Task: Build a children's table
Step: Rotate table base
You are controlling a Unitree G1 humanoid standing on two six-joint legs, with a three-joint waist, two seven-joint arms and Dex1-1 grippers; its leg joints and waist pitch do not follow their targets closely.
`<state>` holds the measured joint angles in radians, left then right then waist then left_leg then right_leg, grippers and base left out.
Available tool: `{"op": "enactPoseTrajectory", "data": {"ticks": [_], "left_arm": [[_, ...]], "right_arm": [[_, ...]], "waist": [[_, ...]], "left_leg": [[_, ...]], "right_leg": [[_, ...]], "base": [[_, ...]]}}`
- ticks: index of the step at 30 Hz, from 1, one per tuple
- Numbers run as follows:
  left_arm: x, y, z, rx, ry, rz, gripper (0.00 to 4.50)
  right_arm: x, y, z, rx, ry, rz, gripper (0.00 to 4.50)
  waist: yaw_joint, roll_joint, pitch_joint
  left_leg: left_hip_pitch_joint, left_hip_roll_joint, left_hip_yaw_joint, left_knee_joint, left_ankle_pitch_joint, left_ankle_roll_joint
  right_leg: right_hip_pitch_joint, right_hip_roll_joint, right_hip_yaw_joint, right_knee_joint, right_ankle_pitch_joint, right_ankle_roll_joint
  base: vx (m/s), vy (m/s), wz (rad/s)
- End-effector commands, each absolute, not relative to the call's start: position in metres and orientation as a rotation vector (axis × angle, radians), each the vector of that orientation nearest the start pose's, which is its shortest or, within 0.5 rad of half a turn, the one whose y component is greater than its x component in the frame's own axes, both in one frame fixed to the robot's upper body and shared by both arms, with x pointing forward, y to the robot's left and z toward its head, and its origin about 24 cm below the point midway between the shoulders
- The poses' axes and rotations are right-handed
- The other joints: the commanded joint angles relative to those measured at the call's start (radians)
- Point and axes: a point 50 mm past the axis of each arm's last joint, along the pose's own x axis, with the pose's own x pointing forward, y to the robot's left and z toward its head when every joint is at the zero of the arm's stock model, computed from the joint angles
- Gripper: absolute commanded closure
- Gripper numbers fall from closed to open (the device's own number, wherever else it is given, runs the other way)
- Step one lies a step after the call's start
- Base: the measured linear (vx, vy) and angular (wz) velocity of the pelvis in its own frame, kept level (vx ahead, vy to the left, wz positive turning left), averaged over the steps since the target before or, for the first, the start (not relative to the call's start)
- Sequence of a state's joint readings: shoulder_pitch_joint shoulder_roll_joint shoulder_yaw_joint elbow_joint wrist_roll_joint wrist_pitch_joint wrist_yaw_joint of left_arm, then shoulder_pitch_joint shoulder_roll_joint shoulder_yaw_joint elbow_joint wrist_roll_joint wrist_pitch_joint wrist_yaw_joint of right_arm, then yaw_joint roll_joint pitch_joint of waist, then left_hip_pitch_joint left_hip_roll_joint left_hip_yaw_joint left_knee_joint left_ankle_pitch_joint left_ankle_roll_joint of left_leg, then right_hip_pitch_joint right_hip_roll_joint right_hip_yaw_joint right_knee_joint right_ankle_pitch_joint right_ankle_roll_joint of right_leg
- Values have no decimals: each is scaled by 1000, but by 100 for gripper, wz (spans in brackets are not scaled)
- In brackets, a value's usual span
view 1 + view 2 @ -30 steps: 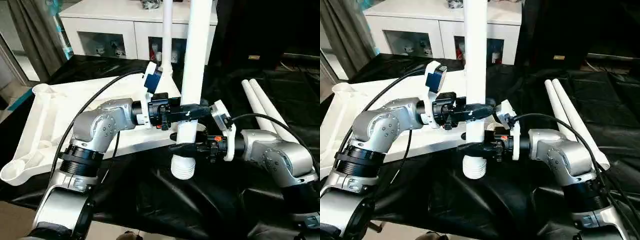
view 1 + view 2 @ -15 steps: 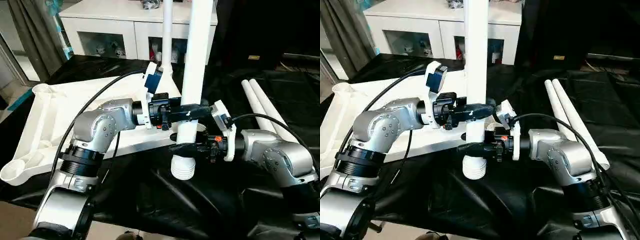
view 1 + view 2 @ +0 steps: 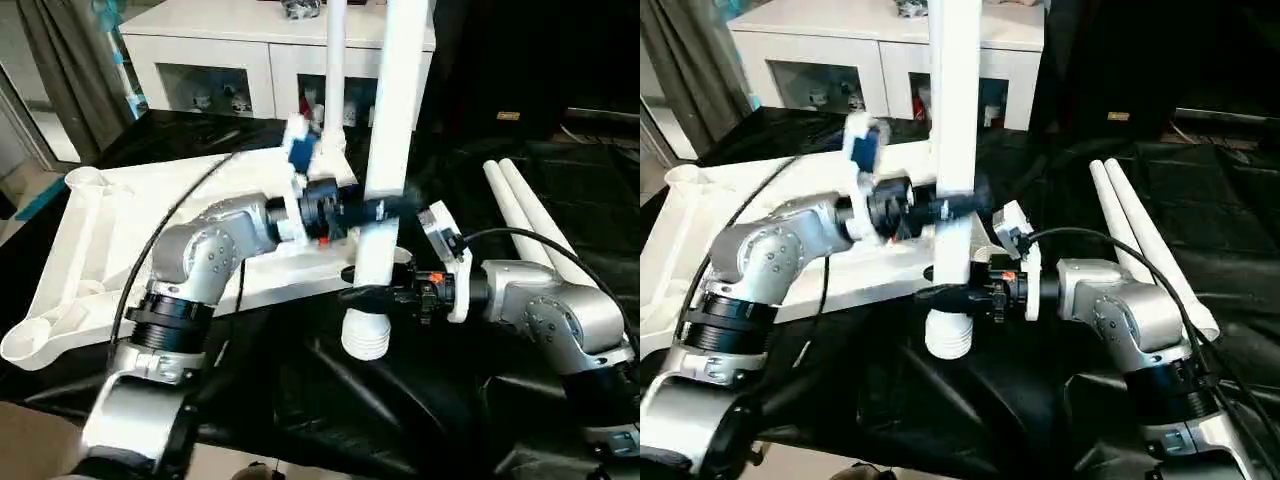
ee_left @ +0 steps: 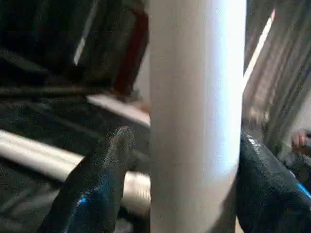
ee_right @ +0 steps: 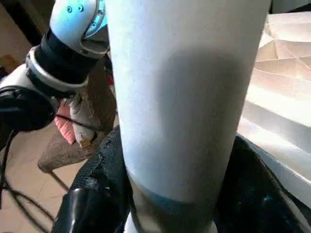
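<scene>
An upright white leg (image 3: 388, 120) stands in front of me, its ribbed flared end (image 3: 365, 340) hanging just above the black cloth beside the tabletop's near corner. My right gripper (image 3: 368, 295) is shut on the leg low down, both fingers (image 5: 102, 184) pressed against it. My left gripper (image 3: 385, 207) brackets the leg higher up. One of its fingers (image 4: 109, 165) shows a dark gap to the tube, so it stands open. The white ribbed tabletop (image 3: 110, 230) lies upside down to the left. A second leg (image 3: 333, 70) stands in the tabletop's far corner.
Two more white legs (image 3: 530, 215) lie side by side on the black cloth at the right. A white cabinet (image 3: 230, 50) with glass-fronted shelves stands behind the tabletop. Black cloth (image 3: 400, 400) covers the work surface in front.
My left gripper and wrist have shifted upward along the leg and turned. The leg's flared end and my right gripper stay where they were.
</scene>
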<state>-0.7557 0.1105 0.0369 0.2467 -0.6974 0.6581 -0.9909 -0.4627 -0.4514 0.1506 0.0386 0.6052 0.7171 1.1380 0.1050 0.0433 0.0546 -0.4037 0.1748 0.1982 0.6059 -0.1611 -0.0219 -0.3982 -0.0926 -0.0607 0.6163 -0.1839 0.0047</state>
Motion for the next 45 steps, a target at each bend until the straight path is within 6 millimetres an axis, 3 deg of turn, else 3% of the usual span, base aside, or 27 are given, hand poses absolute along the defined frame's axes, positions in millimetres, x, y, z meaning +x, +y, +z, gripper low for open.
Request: {"op": "enactPoseTrajectory", "data": {"ticks": [1,6,8,12,13,16,18,20,21,23,24,25,27,29,30,31,32,33,35,36,38,39,40,41,42,43,45], "left_arm": [[333,77,192,-718,-153,-1290,150],[340,88,185,-978,-225,-1083,150],[340,90,181,-1002,-219,-1066,150],[342,97,168,-985,-173,-991,150],[348,102,155,-796,-103,-885,150],[352,104,143,-568,-29,-833,150],[353,105,138,-478,6,-824,150],[353,107,125,-155,79,-907,150],[353,107,125,-155,79,-907,150],[353,107,118,-11,114,-958,150],[351,104,113,107,137,-1010,150],[349,102,105,212,173,-1064,150],[347,100,96,320,216,-1127,150],[346,98,93,350,231,-1152,150],[347,95,89,378,243,-1177,150],[348,91,85,383,269,-1205,150],[349,90,83,390,282,-1206,179],[351,89,81,399,291,-1204,179],[355,90,78,431,321,-1189,187],[357,91,77,435,339,-1185,187],[358,93,75,441,360,-1184,214],[359,94,75,445,372,-1180,214],[359,94,75,445,372,-1180,229],[360,97,74,451,387,-1178,229],[360,99,73,458,404,-1173,231],[361,102,71,459,427,-1167,241],[362,105,69,438,460,-1171,254]], "right_arm": [[281,-128,125,240,264,1400,262],[281,-127,128,276,214,1355,262],[280,-127,129,285,200,1346,262],[284,-128,132,308,133,1268,262],[297,-134,137,299,44,1085,262],[307,-143,140,292,-17,934,262],[309,-146,142,294,-32,895,262],[317,-166,137,167,-42,693,262],[317,-166,137,167,-42,693,262],[318,-174,132,108,-31,620,262],[318,-178,126,52,-3,583,262],[317,-183,121,-3,19,546,262],[317,-188,115,-56,38,506,262],[317,-190,114,-54,39,491,262],[317,-194,113,-50,36,465,262],[317,-198,112,-49,33,434,262],[317,-199,112,-50,34,428,262],[317,-199,112,-52,33,427,262],[316,-198,111,-58,33,427,262],[315,-197,111,-59,32,430,262],[315,-196,111,-61,30,433,262],[315,-196,111,-62,31,435,262],[315,-196,111,-62,31,435,262],[314,-196,111,-64,30,436,262],[314,-195,111,-64,31,439,262],[314,-195,111,-65,32,442,262],[313,-195,110,-72,34,448,262]], "waist": [[3,-30,-79],[8,-33,-79],[6,-32,-78],[6,-26,-77],[8,-22,-77],[3,-16,-77],[2,-14,-77],[2,-5,-78],[-1,-8,-81],[-1,-2,-81],[-2,-5,-81],[-2,3,-83],[-6,0,-83],[-9,-2,-85],[-13,10,-84],[-22,7,-82],[-22,5,-83],[-23,3,-82],[-22,17,-82],[-26,10,-81],[-27,10,-82],[-29,16,-82],[-31,14,-83],[-31,23,-83],[-33,19,-84],[-33,26,-85],[-34,23,-84]], "left_leg": [[25,47,-21,-56,-144,48],[22,46,-23,-55,-152,59],[23,46,-25,-58,-151,64],[28,49,-26,-63,-170,43],[31,53,-29,-67,-184,33],[39,52,-31,-74,-215,-10],[40,51,-29,-77,-222,-25],[35,49,-34,-79,-214,-33],[37,47,-31,-77,-203,-43],[37,46,-30,-75,-200,-44],[35,46,-29,-76,-196,-40],[35,44,-30,-72,-176,-31],[33,43,-26,-72,-178,-31],[30,42,-27,-70,-175,-17],[30,41,-28,-68,-181,-4],[31,39,-25,-69,-203,-3],[32,41,-26,-68,-208,-4],[30,41,-25,-68,-208,5],[32,40,-26,-65,-213,11],[31,40,-26,-66,-220,15],[30,40,-27,-66,-215,23],[31,41,-27,-65,-214,27],[30,42,-27,-65,-211,33],[30,41,-28,-65,-213,35],[31,41,-27,-64,-214,39],[31,42,-28,-64,-211,41],[32,40,-27,-64,-222,41]], "right_leg": [[49,-59,36,-67,-175,-246],[51,-56,34,-71,-170,-237],[50,-55,34,-72,-187,-218],[41,-53,35,-77,-230,-193],[38,-55,36,-82,-246,-177],[30,-53,38,-86,-281,-123],[32,-50,38,-82,-252,-125],[34,-53,37,-82,-231,-122],[34,-50,38,-77,-210,-117],[37,-53,39,-74,-170,-144],[37,-52,39,-76,-164,-144],[39,-52,40,-75,-134,-147],[43,-52,40,-70,-108,-162],[49,-55,39,-66,-85,-189],[46,-56,38,-69,-88,-201],[46,-52,38,-75,-105,-208],[49,-54,38,-73,-108,-213],[50,-56,38,-73,-113,-221],[49,-56,38,-76,-130,-222],[52,-56,37,-78,-136,-223],[52,-56,36,-77,-141,-229],[52,-56,36,-77,-135,-234],[52,-56,35,-76,-127,-241],[51,-56,35,-76,-128,-244],[52,-55,34,-77,-126,-246],[52,-55,34,-75,-121,-250],[52,-55,34,-79,-132,-250]], "base": [[0,0,0],[0,0,0],[0,0,0],[0,0,0],[0,0,0],[0,0,0],[0,0,0],[0,0,0],[0,0,0],[0,0,0],[0,0,0],[0,0,0],[0,0,0],[0,0,0],[0,0,0],[0,0,0],[0,0,0],[0,0,0],[0,0,0],[0,0,0],[0,0,0],[0,0,0],[0,0,0],[0,0,0],[0,0,0],[0,0,0],[0,0,0]]}}
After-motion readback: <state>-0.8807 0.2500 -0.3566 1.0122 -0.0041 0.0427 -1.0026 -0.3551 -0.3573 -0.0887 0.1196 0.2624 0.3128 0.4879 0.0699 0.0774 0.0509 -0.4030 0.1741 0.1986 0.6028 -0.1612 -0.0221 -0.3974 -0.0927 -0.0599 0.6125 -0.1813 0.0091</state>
